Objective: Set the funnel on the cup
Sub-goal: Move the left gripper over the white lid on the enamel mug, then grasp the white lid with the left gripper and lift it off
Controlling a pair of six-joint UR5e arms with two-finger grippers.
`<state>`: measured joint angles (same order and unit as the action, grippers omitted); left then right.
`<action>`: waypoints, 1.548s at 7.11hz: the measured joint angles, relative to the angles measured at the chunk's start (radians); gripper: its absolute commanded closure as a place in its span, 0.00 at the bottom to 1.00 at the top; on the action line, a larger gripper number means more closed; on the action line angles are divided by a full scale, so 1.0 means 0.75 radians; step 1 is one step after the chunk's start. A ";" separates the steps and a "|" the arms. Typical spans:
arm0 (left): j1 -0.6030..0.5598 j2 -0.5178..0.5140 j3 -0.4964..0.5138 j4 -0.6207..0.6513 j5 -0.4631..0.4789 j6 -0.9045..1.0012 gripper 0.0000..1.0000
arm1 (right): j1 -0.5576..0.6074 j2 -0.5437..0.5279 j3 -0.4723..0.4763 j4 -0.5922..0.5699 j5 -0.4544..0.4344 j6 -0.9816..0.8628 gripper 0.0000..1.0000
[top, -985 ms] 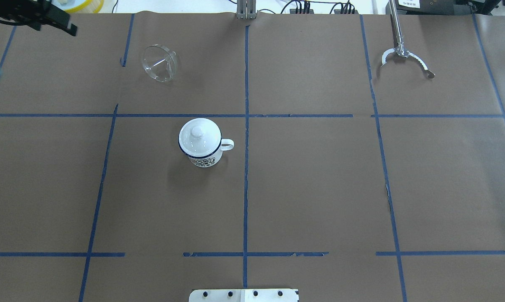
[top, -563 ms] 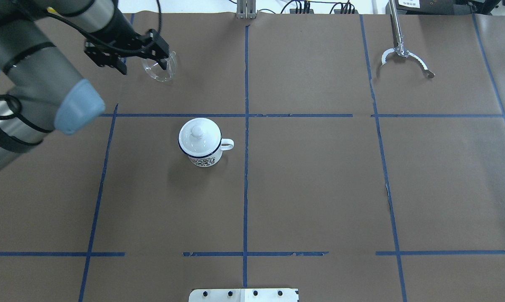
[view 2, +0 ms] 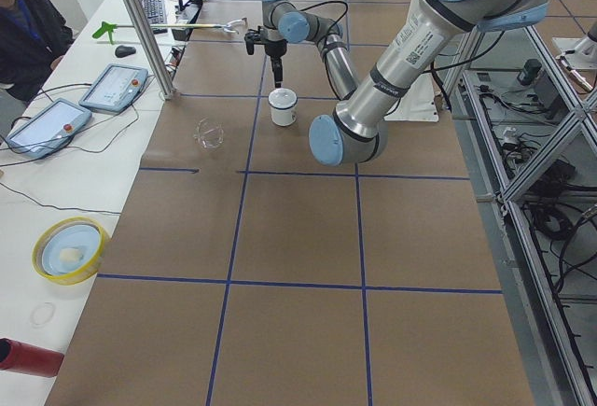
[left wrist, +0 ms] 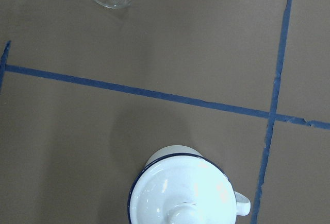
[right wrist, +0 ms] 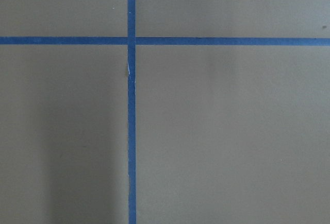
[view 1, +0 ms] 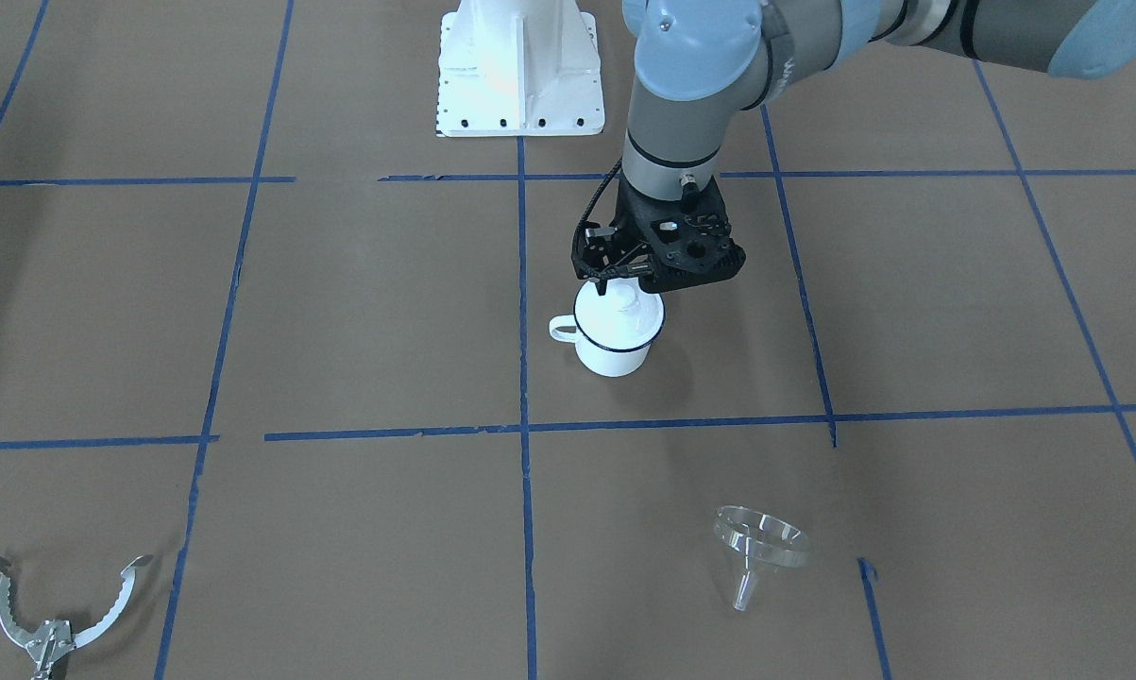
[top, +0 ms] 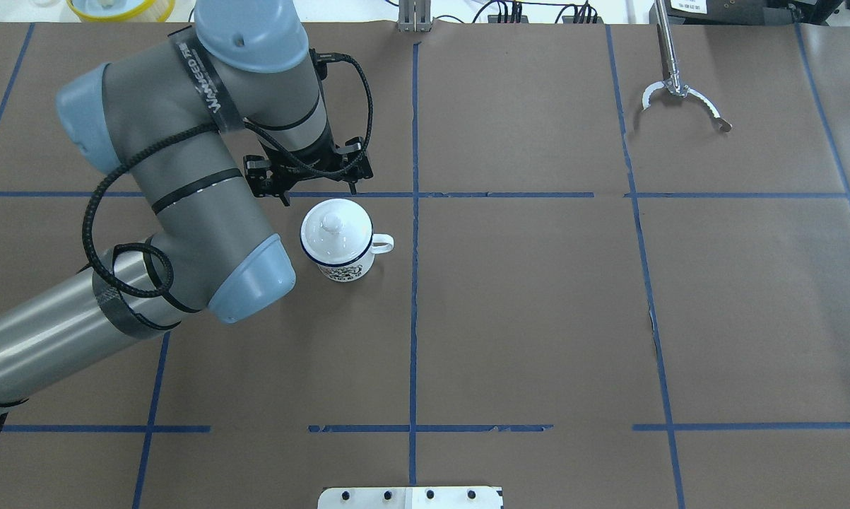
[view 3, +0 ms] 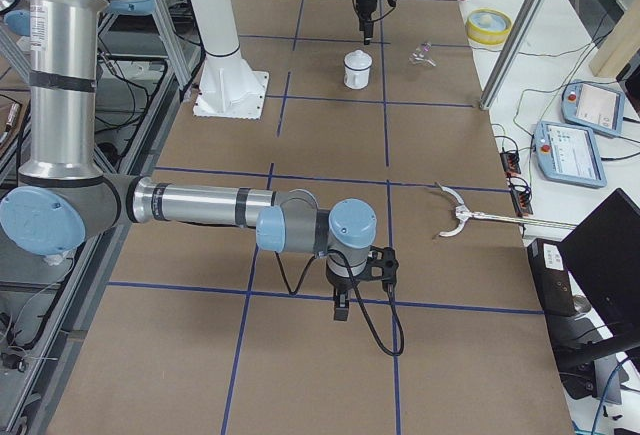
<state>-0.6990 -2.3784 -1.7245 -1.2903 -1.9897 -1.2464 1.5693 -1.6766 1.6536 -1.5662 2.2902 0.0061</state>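
Tabletop (top: 538, 318) of brown paper with blue tape grid (top: 413, 318).

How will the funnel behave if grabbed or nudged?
The funnel lies on its side, rim and spout on the table, so a nudge would probably roll it in an arc. It looks like thin clear plastic: likely light and fairly stiff, with smooth walls that may slip in a pinch. The rim seems the surest grasp.

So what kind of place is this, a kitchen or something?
Most likely a robot lab, not a kitchen. A left arm and a right arm reach over a table covered in brown paper with blue tape lines, control tablets lie on a side desk, and a person sits nearby.
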 measured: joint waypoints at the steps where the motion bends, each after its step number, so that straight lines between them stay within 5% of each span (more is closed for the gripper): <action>1: 0.026 0.003 0.004 -0.006 0.026 -0.027 0.17 | 0.000 0.000 0.000 0.000 0.000 0.000 0.00; 9: 0.059 0.056 0.085 -0.184 0.045 -0.022 0.31 | 0.000 0.000 0.000 0.000 0.000 0.000 0.00; 11: 0.059 0.060 0.079 -0.193 0.045 -0.023 0.48 | 0.000 0.000 0.000 0.000 0.000 0.000 0.00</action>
<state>-0.6546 -2.3337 -1.6648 -1.4349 -1.9558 -1.2635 1.5693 -1.6766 1.6536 -1.5662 2.2902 0.0062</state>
